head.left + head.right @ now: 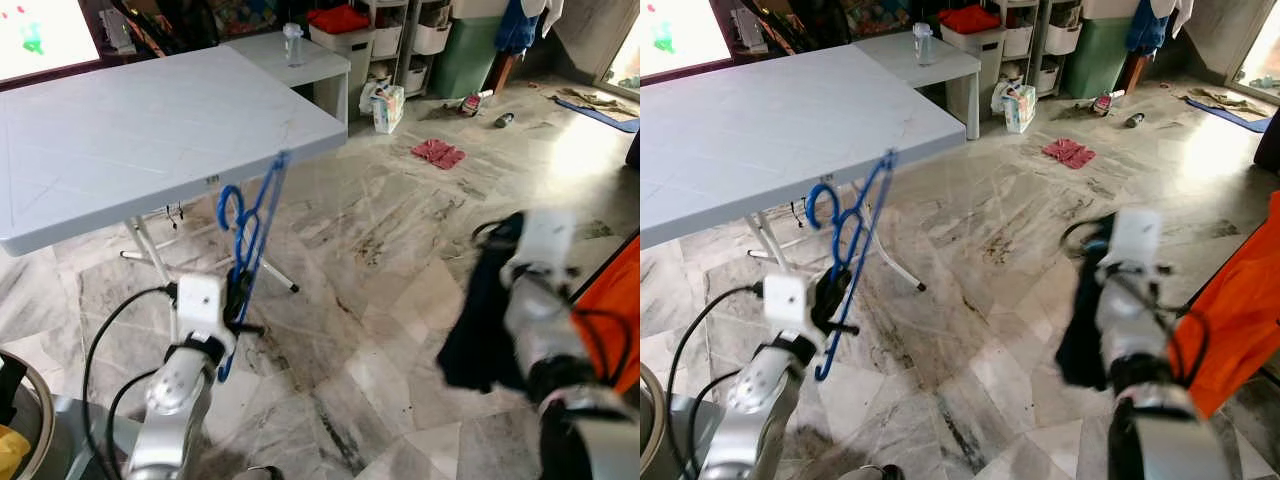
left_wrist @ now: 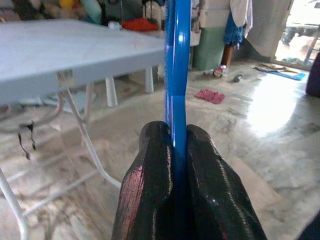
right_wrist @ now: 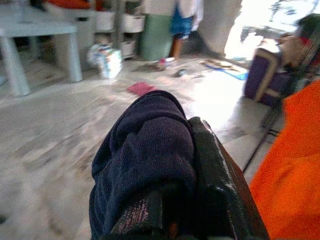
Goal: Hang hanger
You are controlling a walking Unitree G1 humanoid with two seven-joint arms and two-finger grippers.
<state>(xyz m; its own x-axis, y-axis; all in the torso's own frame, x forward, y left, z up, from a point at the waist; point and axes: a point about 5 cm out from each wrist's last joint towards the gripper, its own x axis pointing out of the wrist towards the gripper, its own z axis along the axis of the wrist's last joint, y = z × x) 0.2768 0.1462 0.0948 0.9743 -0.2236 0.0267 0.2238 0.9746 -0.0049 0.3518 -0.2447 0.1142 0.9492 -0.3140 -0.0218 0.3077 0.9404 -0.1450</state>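
A blue plastic hanger (image 1: 247, 240) stands upright in front of the white folding table (image 1: 150, 130), its hook to the left. My left gripper (image 1: 238, 300) is shut on the hanger's lower part; in the left wrist view both black fingers (image 2: 150, 195) pinch the blue bar (image 2: 176, 75). On the right, my right gripper (image 1: 500, 270) is shut on a dark navy garment (image 1: 485, 320) that hangs down from it; the cloth (image 3: 145, 155) bunches over the fingers in the right wrist view.
An orange cloth (image 1: 610, 300) hangs at the right edge. On the marble floor lie a pink rag (image 1: 438, 152) and small clutter near the shelves. A low white table (image 1: 300, 55) holds a bottle (image 1: 292, 44). A basket rim (image 1: 20, 400) sits at the lower left.
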